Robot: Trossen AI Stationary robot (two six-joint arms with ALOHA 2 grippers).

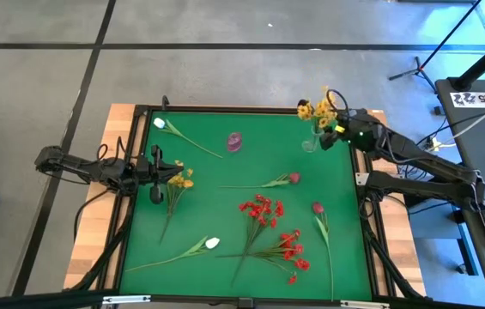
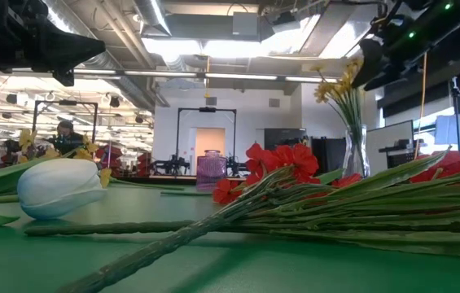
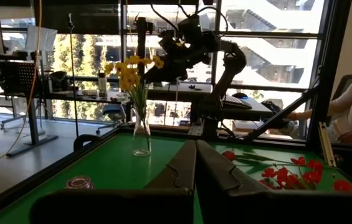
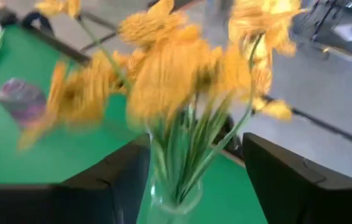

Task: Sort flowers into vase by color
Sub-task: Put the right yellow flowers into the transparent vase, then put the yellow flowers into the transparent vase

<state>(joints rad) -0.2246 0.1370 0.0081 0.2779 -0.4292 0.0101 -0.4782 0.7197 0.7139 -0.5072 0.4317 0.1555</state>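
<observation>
At two o'clock on the green table (image 1: 225, 184), the right gripper (image 1: 338, 130) hangs beside the glass vase (image 1: 311, 142), fingers spread apart, the yellow flowers (image 1: 318, 110) standing between them. At nine o'clock, the left gripper (image 1: 158, 165) is clenched and empty, just beside a lying yellow spray (image 1: 179, 178). Red flowers (image 1: 262, 209) lie near five o'clock, a white tulip (image 1: 212, 244) between seven and eight.

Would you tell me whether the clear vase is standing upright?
Upright: the clear vase stands on the green mat with yellow flowers rising from it.
</observation>
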